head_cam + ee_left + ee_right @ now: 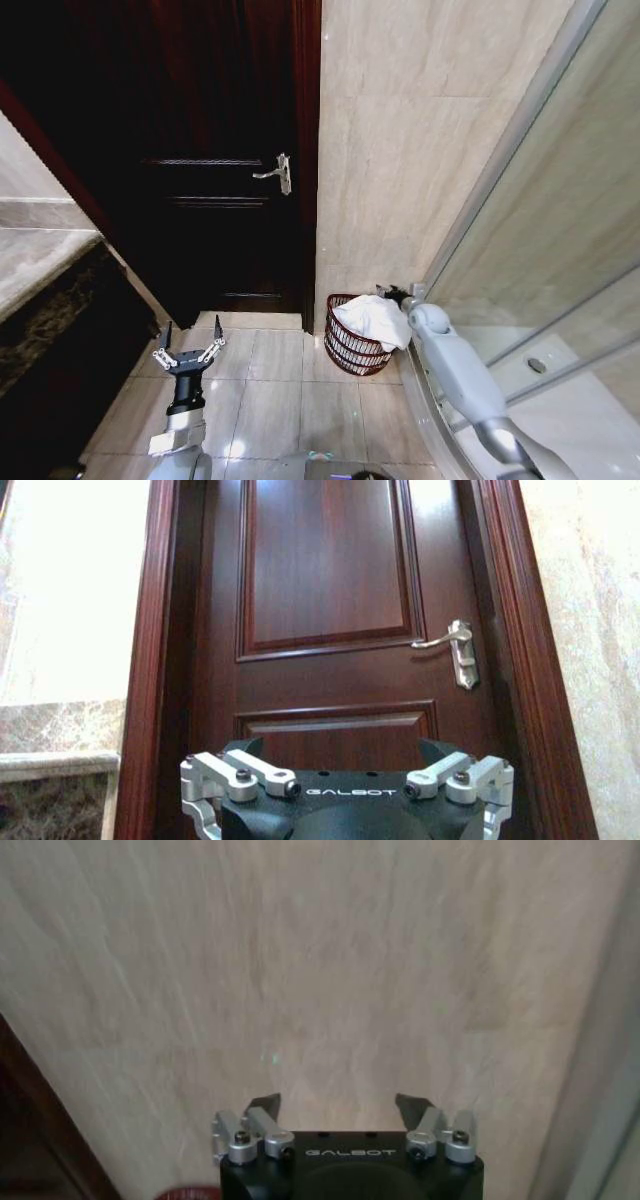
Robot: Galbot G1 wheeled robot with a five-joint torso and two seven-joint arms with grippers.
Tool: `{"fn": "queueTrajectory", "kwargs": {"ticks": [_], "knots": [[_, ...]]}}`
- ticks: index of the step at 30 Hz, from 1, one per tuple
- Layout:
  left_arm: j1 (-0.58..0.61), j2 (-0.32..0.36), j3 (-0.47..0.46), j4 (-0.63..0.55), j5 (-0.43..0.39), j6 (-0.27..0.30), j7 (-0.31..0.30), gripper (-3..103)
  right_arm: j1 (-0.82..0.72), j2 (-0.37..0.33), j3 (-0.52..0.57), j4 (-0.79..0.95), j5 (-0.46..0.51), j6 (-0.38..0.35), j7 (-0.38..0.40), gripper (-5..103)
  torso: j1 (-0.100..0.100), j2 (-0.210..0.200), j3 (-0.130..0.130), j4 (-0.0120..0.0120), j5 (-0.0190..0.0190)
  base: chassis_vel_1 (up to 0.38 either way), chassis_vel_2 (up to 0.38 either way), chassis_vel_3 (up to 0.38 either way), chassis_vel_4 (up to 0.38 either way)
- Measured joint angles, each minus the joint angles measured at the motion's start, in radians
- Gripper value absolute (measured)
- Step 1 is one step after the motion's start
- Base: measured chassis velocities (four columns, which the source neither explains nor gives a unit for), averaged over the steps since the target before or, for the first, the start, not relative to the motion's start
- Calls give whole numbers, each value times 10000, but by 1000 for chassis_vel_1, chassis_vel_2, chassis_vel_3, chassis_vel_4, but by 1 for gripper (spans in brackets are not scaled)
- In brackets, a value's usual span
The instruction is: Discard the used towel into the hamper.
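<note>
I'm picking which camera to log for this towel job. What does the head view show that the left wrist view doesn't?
Head view alone: the hamper on the floor tiles with the white towel heaped in it, and the right arm's end effector at its rim. Left wrist view alone: the door's raised panels up close. Both share the door handle and the open left end effector.

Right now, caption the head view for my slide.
White towel lies in the hamper; right claw above it, left claw open over floor.
</note>
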State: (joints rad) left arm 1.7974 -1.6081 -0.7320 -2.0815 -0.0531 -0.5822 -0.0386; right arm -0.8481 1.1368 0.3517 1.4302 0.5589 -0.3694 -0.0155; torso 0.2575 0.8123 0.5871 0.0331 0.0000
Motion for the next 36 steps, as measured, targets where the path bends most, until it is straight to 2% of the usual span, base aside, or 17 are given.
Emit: {"fn": "queueTrajectory", "kwargs": {"ticks": [3, 4, 7, 9, 12, 16, 18, 20, 25, 36], "knots": [[-174, 2, -4, 129, -3, 101, 96, 100, -1103, -170, 746, 1265, 56, 799, 7, 95, -100, -207, -103, -3, 0, 0, 0, 0, 0], [-174, 2, -4, 129, -3, 101, 96, 100, -1103, -170, 746, 1265, 56, 799, 7, 95, -100, -207, -103, -3, 0, 0, 0, 0, 0], [-244, 0, 72, 253, 22, 158, 165, 100, -2113, -43, 1474, 2232, -405, 1533, -185, 100, -177, -393, -214, -2, -1, 0, 0, 0, 0], [-250, 0, 88, 275, 30, 167, 185, 100, -2292, 29, 1582, 2390, -539, 1670, -205, 100, -192, -427, -233, -3, -3, 0, 0, 0, 0], [-338, 0, 165, 390, 89, 236, 311, 100, -3428, 633, 2044, 3086, -1738, 2723, -187, 100, -280, -642, -360, -1, 3, 0, 0, 0, 0], [-424, 0, 170, 470, 98, 297, 405, 100, -4170, 1098, 2162, 3667, -2104, 3271, 91, 100, -345, -801, -452, -1, 0, 0, 0, 0, 0], [-449, 0, 170, 508, 97, 315, 426, 100, -4400, 1270, 2173, 3899, -2229, 3402, 316, 100, -369, -857, -485, -2, 1, 0, 0, 0, 0], [-487, 0, 178, 626, 90, 325, 526, 100, -4970, 1799, 2277, 4398, -2983, 3643, 881, 100, -438, -1017, -578, -1, -2, 0, 0, 0, 0], [-521, 0, 187, 790, 89, 301, 672, 100, -5291, 2248, 2294, 4621, -3608, 3711, 1448, 100, -524, -1219, -695, -1, -2, 0, 0, 0, 0], [-543, 0, 114, 848, 7, 285, 767, 100, -5287, 2828, 2159, 4587, -4113, 3827, 1775, 100, -717, -1679, -959, 0, 0, 0, 0, 0, 0]]}}
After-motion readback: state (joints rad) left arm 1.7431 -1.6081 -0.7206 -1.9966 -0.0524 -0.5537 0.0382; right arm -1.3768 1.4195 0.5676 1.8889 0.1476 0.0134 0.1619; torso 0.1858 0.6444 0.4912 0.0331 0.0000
